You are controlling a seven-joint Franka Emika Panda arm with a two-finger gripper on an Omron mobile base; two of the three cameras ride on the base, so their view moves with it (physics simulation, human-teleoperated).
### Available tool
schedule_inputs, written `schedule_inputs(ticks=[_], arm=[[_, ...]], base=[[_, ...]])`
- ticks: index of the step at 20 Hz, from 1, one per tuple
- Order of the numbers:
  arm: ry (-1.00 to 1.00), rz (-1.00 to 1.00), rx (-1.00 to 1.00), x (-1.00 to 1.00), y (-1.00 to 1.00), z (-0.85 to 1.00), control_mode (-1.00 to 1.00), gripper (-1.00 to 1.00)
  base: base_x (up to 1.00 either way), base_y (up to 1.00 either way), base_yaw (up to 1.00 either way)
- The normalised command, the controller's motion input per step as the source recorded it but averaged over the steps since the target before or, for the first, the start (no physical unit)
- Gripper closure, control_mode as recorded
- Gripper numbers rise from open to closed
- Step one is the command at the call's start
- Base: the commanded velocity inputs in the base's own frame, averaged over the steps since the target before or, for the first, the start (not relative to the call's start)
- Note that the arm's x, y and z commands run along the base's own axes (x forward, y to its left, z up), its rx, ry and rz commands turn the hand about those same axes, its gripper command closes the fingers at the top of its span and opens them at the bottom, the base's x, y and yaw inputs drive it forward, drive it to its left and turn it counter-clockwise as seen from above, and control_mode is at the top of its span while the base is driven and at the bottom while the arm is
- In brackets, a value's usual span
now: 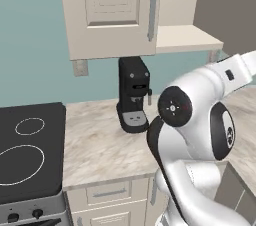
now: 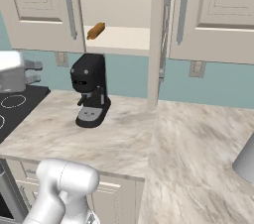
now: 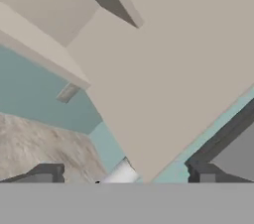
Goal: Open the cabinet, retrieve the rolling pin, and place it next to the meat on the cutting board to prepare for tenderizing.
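Cabinet (image 2: 116, 10): top of the right base view, cream-beige; its right door (image 2: 158, 34) stands swung out edge-on toward the camera, its left door (image 2: 42, 10) is shut, with a long grey bar handle (image 2: 70, 9). In the left base view it fills the upper middle, and the bare shelf (image 1: 187, 37) shows to the right of the shut door.
Pin (image 2: 95, 30): upper left of centre in the right base view, lying slantwise on the beige shelf near the left door's edge; orange-brown, nothing touching it.
Gripper (image 3: 124, 176): two dark fingertips (image 3: 47, 173) rise at the bottom of the hand view, far apart, jaws wide open with nothing between them. The hand points sideways at the beige inner face of the open right door.
Arm (image 1: 200, 120): lower right of the left base view, elbow raised, forearm running out past the right edge.
Coffee machine (image 2: 91, 89): black, on the marble counter (image 2: 124, 139) below the open side of the cabinet, centre-left in the right base view.
Cooktop (image 1: 30, 150): black, lower left of the left base view.
Wall (image 2: 129, 77): teal, behind the counter.
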Motion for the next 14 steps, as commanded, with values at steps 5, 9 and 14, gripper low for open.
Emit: schedule_inputs(ticks=[5,9,14], arm=[[-0.30,0.25,0.26,0.20,0.11,0.28,-1.00,-1.00],[-0.34,0.29,0.20,0.32,0.00,0.30,-1.00,-1.00],[-0.30,0.32,0.18,0.32,0.16,0.15,-1.00,-1.00]], base=[[0.00,0.00,0.00],[0.00,0.00,0.00],[0.00,0.00,0.00]])
